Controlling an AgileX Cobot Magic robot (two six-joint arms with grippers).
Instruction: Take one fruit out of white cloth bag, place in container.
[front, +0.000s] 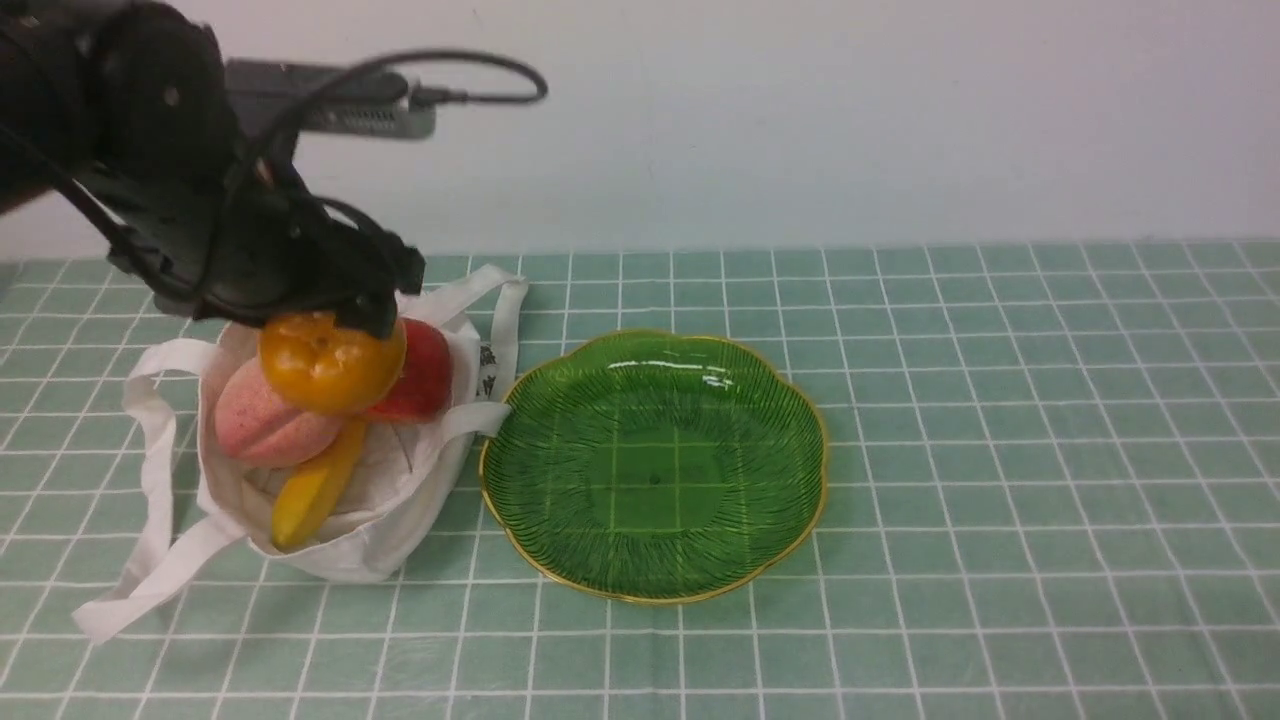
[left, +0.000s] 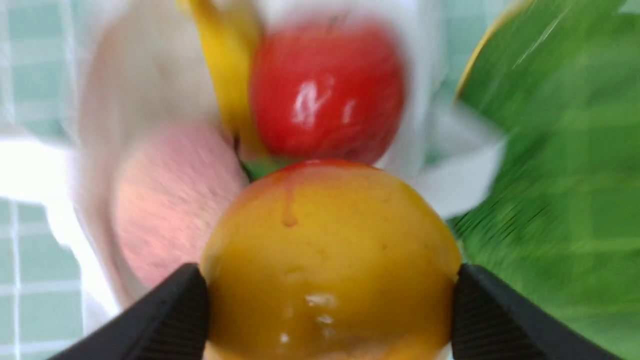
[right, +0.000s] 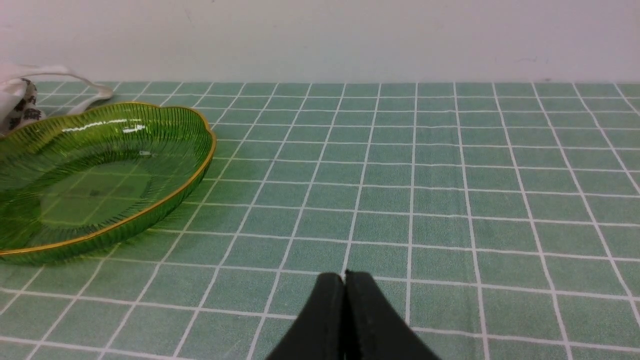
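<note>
My left gripper (front: 335, 325) is shut on the orange-yellow fruit (front: 330, 362), holding it just above the mouth of the white cloth bag (front: 390, 520). In the left wrist view the fruit (left: 330, 260) fills the gap between the two black fingers (left: 170, 320). The green glass container (front: 655, 465) with its gold rim sits on the cloth to the right of the bag and holds nothing. My right gripper (right: 344, 276) is shut and empty, low over the cloth to the right of the container (right: 90, 180); it does not show in the front view.
Inside the bag lie a red apple (front: 425, 375), a pink peach (front: 262, 425) and a yellow banana (front: 315, 485). The bag's strap handles (front: 150, 480) trail on the checked green tablecloth (front: 1000, 500). A pale wall stands behind the table.
</note>
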